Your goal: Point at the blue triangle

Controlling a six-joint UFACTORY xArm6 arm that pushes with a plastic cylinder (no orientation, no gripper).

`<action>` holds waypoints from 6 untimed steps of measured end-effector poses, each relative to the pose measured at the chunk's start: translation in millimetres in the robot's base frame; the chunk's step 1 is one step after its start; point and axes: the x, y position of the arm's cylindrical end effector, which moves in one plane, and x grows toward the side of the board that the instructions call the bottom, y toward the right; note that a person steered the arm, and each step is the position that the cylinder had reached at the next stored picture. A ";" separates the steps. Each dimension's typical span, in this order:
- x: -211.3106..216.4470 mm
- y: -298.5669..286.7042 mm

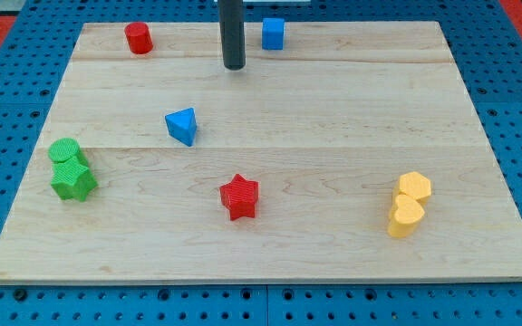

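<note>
The blue triangle (182,125) lies on the wooden board (333,136), left of the middle. My tip (234,66) is the lower end of a dark rod that comes down from the view's top. It stands near the board's top edge, above and to the right of the blue triangle, well apart from it. It touches no block.
A blue cube (273,33) and a red cylinder (138,38) sit near the top edge. A red star (239,196) lies below the middle. A green cylinder (63,151) and green star (73,180) touch at the left. Two yellow blocks (410,205) touch at the right.
</note>
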 end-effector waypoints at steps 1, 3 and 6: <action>29.0 -24.4; 62.0 -95.5; 90.7 -89.8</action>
